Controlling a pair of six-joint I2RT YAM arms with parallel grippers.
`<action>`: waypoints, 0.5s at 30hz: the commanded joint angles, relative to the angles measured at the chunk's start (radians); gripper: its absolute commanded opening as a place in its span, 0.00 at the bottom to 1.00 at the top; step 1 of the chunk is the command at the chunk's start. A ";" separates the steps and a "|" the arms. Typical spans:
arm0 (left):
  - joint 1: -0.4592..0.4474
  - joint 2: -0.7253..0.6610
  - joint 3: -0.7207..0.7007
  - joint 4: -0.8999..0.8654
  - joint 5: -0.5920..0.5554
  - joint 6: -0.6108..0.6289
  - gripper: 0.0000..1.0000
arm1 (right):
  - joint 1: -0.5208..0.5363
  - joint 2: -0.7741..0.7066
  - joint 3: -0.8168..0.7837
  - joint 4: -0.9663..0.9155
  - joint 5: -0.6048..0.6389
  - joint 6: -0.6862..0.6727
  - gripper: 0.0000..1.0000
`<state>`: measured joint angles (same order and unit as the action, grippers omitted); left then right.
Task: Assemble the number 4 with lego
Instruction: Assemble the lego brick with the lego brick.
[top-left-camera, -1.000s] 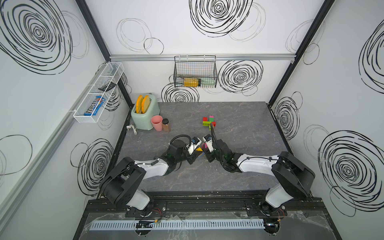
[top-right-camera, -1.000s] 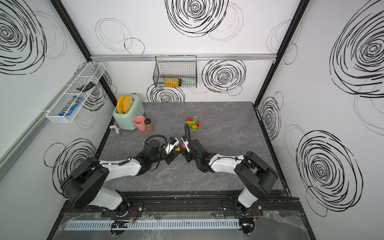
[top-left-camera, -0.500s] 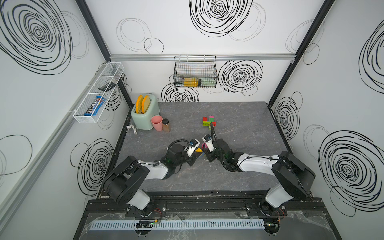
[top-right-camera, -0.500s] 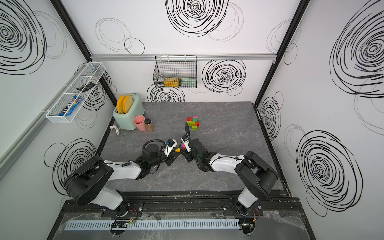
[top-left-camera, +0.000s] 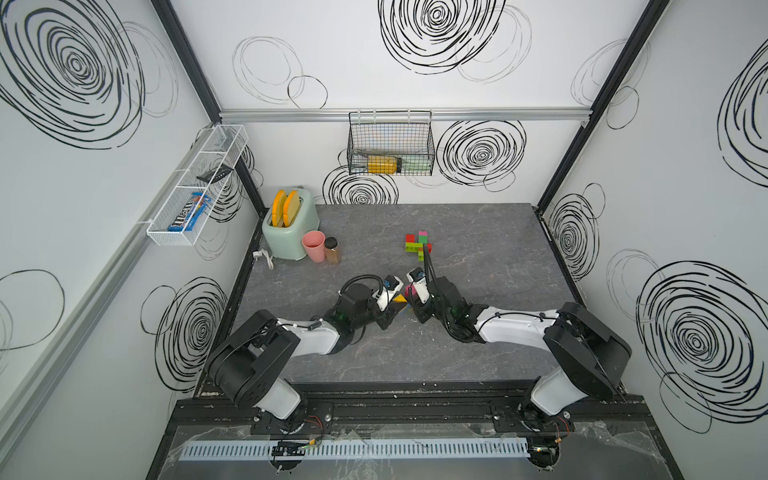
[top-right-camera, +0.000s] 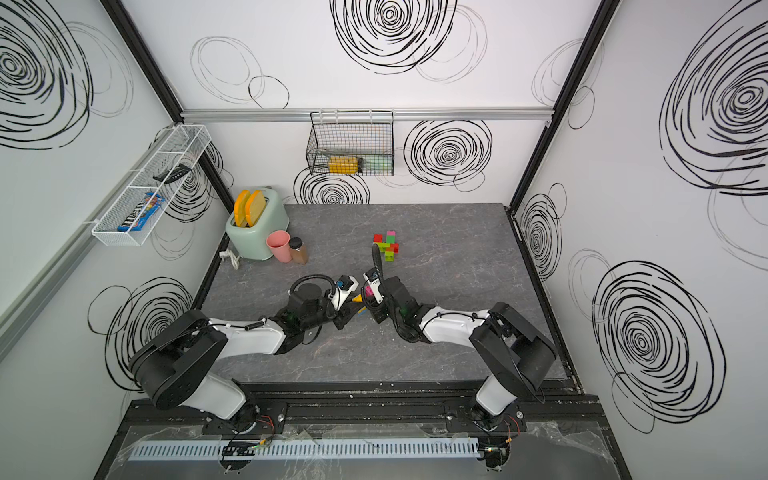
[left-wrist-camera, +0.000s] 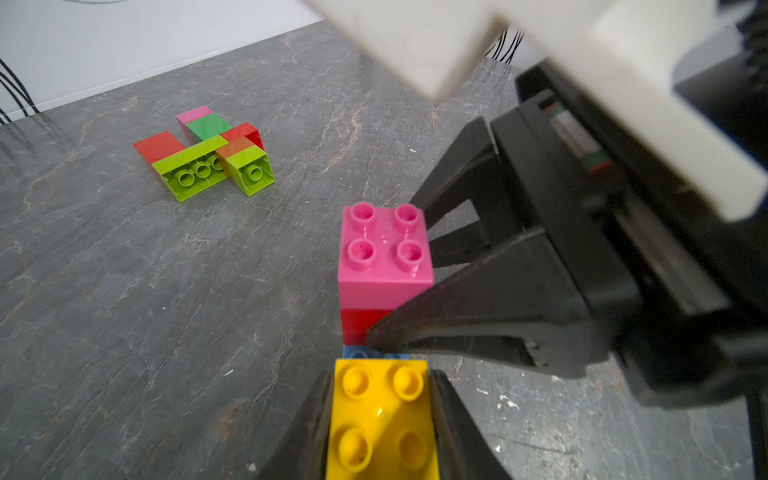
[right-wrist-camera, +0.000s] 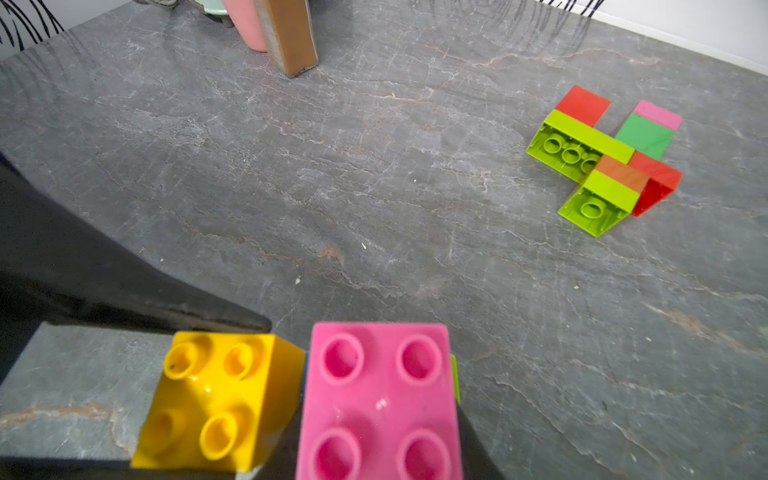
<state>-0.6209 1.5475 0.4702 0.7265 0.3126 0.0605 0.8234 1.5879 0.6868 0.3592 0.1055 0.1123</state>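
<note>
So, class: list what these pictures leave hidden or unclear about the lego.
Left wrist view: blue brick, a mere sliver between yellow brick and red brick.
Same view: yellow brick, cut off by the picture's edge.
Right wrist view: lime piece, mostly behind the pink brick.

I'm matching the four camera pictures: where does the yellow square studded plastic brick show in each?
In a top view: yellow square studded plastic brick, small sliver mid-table.
In a top view: same spot.
Left wrist: bottom centre.
Right wrist: bottom left, beside the pink-topped brick stack.
Shared landmark: lime, red, green and pink brick cluster, farther back.
</note>
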 joint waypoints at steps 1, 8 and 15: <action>-0.062 0.096 -0.044 -0.193 0.095 0.012 0.00 | 0.016 0.079 -0.080 -0.253 -0.090 0.036 0.00; -0.059 0.078 0.008 -0.266 0.117 0.027 0.00 | 0.019 0.073 -0.095 -0.249 -0.054 0.066 0.00; -0.063 0.091 0.035 -0.281 0.104 0.053 0.00 | 0.019 0.069 -0.102 -0.249 -0.049 0.077 0.00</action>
<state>-0.6243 1.5650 0.5251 0.6632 0.3252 0.0917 0.8223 1.5784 0.6628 0.3836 0.1448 0.1478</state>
